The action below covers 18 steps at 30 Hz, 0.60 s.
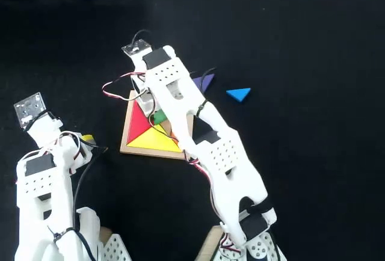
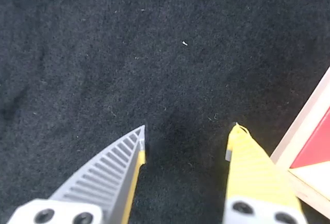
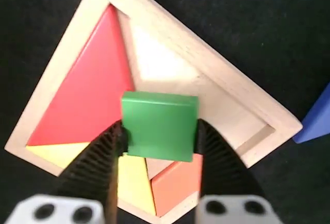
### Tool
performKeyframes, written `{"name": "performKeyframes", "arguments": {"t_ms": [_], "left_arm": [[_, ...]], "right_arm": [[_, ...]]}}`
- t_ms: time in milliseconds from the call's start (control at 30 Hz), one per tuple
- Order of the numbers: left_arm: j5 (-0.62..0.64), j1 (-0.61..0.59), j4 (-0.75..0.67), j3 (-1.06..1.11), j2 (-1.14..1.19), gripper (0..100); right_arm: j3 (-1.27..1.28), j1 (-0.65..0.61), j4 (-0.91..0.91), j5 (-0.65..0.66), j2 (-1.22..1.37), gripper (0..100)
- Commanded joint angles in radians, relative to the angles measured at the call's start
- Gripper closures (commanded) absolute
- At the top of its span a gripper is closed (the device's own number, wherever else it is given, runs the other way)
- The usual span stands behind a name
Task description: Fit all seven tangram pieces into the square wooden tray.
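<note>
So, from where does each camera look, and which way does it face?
High view: fixed above the table, facing down; shows the left arm and the right arm over the tray.
Left wrist view: on the left wrist, facing down at the table; its open left gripper shows.
Right wrist view: on the right wrist, facing down into the tray; the right gripper is opening around the green square.
Shared: all three show the tray.

A green square (image 3: 160, 126), red triangle (image 3: 82, 100) and yellow triangle (image 3: 134, 182) are showing against pale wood tray (image 3: 206, 65) and black table (image 3: 51, 17).
</note>
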Motion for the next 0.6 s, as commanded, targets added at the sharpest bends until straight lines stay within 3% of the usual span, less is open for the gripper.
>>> {"name": "performKeyframes", "arguments": {"t_ms": [0,300,500,567], "left_arm": [[0.006,-0.007,-0.012,-0.008,-0.023,74],[0.006,-0.007,-0.012,-0.010,-0.023,74],[0.005,-0.007,-0.012,-0.010,-0.023,74],[0.005,-0.007,-0.012,-0.010,-0.023,74]], "right_arm": [[-0.010,0.005,-0.006,0.012,-0.021,83.1],[-0.136,-0.014,0.051,0.031,-0.016,82.4],[-0.137,-0.017,0.049,0.032,-0.008,67.3],[-0.137,-0.018,0.051,0.032,0.001,66.8]]}}
